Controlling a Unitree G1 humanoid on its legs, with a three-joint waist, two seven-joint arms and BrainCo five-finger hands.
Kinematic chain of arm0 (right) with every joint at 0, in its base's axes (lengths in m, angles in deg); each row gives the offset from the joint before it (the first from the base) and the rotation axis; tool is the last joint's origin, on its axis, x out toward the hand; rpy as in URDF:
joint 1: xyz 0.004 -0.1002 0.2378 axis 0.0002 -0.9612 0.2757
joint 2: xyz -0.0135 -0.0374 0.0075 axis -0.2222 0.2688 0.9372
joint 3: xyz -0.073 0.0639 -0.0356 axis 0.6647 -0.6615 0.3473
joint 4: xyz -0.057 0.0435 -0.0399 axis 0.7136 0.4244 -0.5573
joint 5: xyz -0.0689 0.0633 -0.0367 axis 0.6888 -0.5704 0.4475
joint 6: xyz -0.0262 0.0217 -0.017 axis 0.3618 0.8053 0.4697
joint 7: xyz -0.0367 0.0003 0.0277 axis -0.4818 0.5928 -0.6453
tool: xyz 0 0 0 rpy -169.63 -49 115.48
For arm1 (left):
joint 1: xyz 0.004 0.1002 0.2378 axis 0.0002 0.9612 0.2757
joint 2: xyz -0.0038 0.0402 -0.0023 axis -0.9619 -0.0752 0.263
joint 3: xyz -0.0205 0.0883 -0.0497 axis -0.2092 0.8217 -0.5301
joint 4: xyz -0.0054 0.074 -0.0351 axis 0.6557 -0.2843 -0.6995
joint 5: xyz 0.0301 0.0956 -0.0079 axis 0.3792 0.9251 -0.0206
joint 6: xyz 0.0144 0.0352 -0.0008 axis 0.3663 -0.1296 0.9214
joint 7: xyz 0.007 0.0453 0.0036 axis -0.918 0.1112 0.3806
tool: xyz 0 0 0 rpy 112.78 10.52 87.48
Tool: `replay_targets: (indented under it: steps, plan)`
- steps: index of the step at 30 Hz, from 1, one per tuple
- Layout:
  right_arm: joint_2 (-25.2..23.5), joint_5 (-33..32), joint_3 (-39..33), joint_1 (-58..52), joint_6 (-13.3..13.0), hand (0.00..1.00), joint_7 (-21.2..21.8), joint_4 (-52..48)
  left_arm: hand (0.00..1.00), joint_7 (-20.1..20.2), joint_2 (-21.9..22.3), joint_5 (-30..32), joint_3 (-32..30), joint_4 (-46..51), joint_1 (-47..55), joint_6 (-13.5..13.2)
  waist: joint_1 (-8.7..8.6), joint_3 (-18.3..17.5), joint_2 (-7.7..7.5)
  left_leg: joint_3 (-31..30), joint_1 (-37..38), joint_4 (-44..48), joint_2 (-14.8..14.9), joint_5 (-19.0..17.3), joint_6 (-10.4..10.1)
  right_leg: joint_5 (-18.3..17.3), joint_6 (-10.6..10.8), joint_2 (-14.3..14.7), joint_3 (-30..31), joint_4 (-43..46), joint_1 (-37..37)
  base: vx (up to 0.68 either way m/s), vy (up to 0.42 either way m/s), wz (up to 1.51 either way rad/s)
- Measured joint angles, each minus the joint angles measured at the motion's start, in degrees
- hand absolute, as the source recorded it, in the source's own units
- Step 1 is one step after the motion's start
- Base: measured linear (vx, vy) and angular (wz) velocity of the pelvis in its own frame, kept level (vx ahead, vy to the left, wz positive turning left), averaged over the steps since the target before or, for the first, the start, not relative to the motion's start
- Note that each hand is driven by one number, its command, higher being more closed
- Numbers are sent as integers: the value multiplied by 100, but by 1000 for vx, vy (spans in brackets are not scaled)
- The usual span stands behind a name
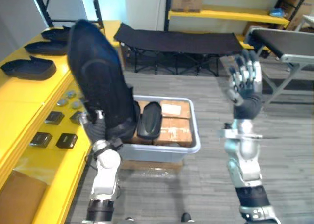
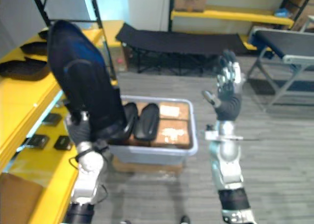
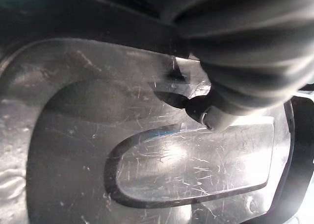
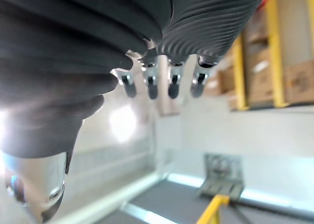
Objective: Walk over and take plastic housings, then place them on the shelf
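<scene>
One plastic housing (image 1: 95, 72) stands upright in the left hand (image 1: 100, 128), thumb clamped on its inner face, long axis toward twelve o'clock. Right hand (image 1: 244, 87) is splayed, empty, at three. Grey bin (image 1: 194, 136) just beyond. Yellow shelf (image 1: 19, 106) lies at nine, nearest the left hand.

Bin (image 1: 157, 153) sits right of shelf (image 1: 19, 111), cot (image 1: 181, 40) behind

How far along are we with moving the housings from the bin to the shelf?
Done: three black housings lie on the yellow shelf. In hand: the left hand holds a fourth housing upright near the shelf's edge, not yet set down. The right hand is raised, open and empty. Left: at least one spare housing lies in the grey bin.
</scene>
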Motion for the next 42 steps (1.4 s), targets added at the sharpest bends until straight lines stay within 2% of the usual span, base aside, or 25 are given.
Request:
replay_targets:
  steps: [1, 3, 5, 7, 11, 15, 18, 21, 26, 29, 35, 39, 42]
  plan:
    - [-58, -21, -88, -147, 5, 0, -3, 12, 100, -5, 6, -21, -48, 0, 44, -77, -22, -8, 6, 17, 0, -6, 0, -3, -2, 0, 0, 1, 16, 0, -15, 22, 21, -16]
    - [-304, -179, -388, -649, 12, 0, -13, 170, 100, 13, 37, -97, -177, 1, 279, -470, -97, -59, 51, 129, 1, -50, -2, -14, 2, 8, 10, 7, 130, -2, -102, 21, 17, -21]
    - [-481, -175, -686, -949, 37, 0, -9, 448, 100, 126, 115, -272, -174, 38, 417, -746, -134, -89, 95, 152, 23, -72, -5, -27, 9, 7, 11, 6, 146, -9, -101, 17, 18, -11]
    - [-613, -183, -851, -1162, 46, 0, 13, 676, 100, 235, 246, -314, -165, 267, 586, -867, -136, -112, 134, 206, 77, -127, -6, -29, 10, 2, 16, 12, 176, -19, -100, 5, 11, -13]
    - [-737, -106, -935, -1253, 34, 0, 97, 717, 100, 643, 254, -817, -194, 824, 994, -1253, -125, -180, 247, 223, 87, -151, -3, -37, 11, -4, 21, 22, 170, -82, -73, -2, 2, -1]
    - [-734, 120, -922, -1194, 156, 0, -47, 733, 100, 1023, 253, -1153, -415, 1159, 1272, -1290, -62, -190, 263, -77, 82, -144, -25, -34, 15, -60, 57, -11, -79, -70, 122, 6, 4, 35]
    - [-732, 109, -904, -1099, 252, 0, -133, 892, 100, 1175, 261, -1451, -616, 1260, 1526, -1283, 97, -200, 251, -240, 13, -139, -62, -27, 26, -95, 78, -55, -246, -44, 149, 2, 19, 27]
    - [-730, 113, -775, -1019, 310, 0, -162, 1094, 100, 1270, 279, -1686, -760, 1338, 1760, -1283, 154, -197, 242, -385, -93, -44, -91, -53, 50, -205, 107, -107, -379, 93, 136, 11, 20, 29]
    - [-744, 282, -401, -977, 422, 0, -292, 1271, 100, 1451, 454, -2112, -840, 1335, 2035, -1392, 284, -14, 240, -666, -434, 909, -59, -523, 84, -522, 120, -210, -527, 662, 143, -2, 50, 25]
    - [-749, 286, -359, -977, 470, 0, -294, 1285, 100, 1440, 465, -2314, -919, 1335, 2097, -1487, 362, 64, 204, -675, -545, 1073, -76, -655, 133, -575, 120, -244, -519, 697, 143, -43, 40, 2]
    - [-707, 304, -349, -873, 543, 0, -257, 1323, 100, 1180, 456, -2164, -1039, 1429, 2077, -1495, 400, 197, 180, -1028, -880, 1348, -183, -710, 165, -758, 138, -337, -857, 852, 131, -2, 19, 30]
    - [-567, 475, -176, -393, 658, 0, -53, 1415, 100, 912, 455, -1737, -1443, 1641, 2161, -1468, 641, 339, 231, -1347, -1031, 1499, -237, -735, 140, -871, 169, -388, -1173, 1083, 140, 34, 6, 44]
    - [-457, 568, 192, -28, 666, 0, 120, 1566, 100, 868, 458, -1583, -1992, 1654, 2340, -1470, 901, 443, 290, -1846, -1126, 1613, -429, -734, 138, -1143, 228, -542, -1635, 1399, 320, 57, -4, 85]
